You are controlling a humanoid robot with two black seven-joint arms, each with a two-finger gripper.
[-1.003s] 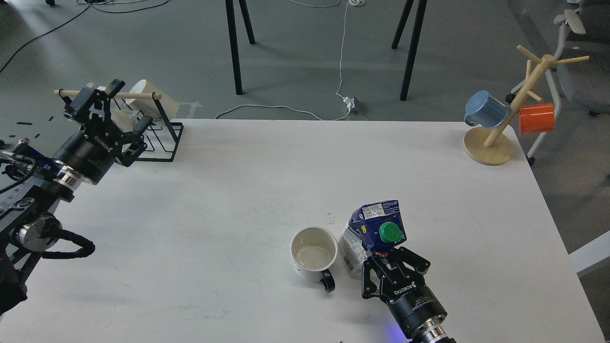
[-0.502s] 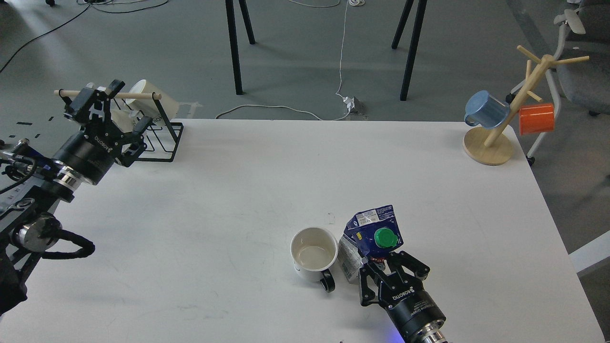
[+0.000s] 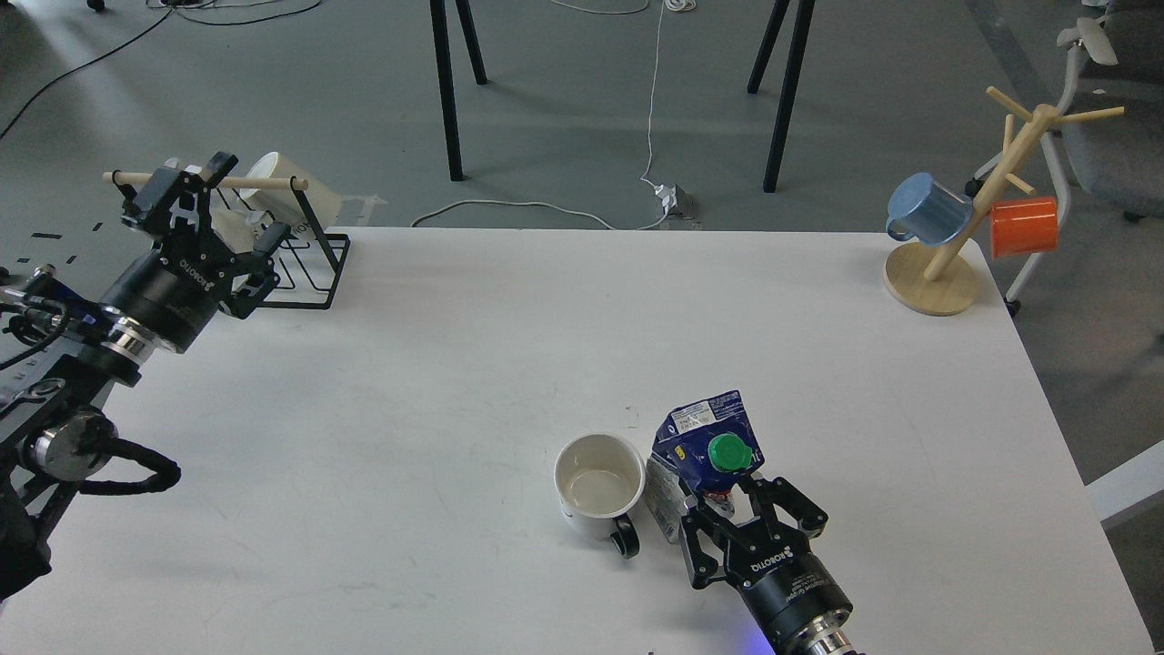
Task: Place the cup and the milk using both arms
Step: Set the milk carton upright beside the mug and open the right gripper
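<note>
The cup (image 3: 598, 487), a white mug with a black handle and cream inside, stands upright at the front middle of the white table (image 3: 509, 346), handle toward me. The milk (image 3: 705, 455), a dark blue carton with a green cap, stands just right of it, close to touching. My right gripper (image 3: 732, 509) comes in from the bottom edge, its fingers opening around the carton's lower part. My left gripper (image 3: 195, 186) is open and empty at the far left, by the black wire rack (image 3: 305, 264).
The wire rack holds white mugs (image 3: 282, 182) under a wooden bar at the table's back left corner. A wooden mug tree (image 3: 946, 264) with a blue and an orange mug stands at the back right corner. Table legs and cables lie on the floor beyond.
My right gripper has begun to open around the milk carton, which stands beside the cup. The left arm and the cup have not moved.
</note>
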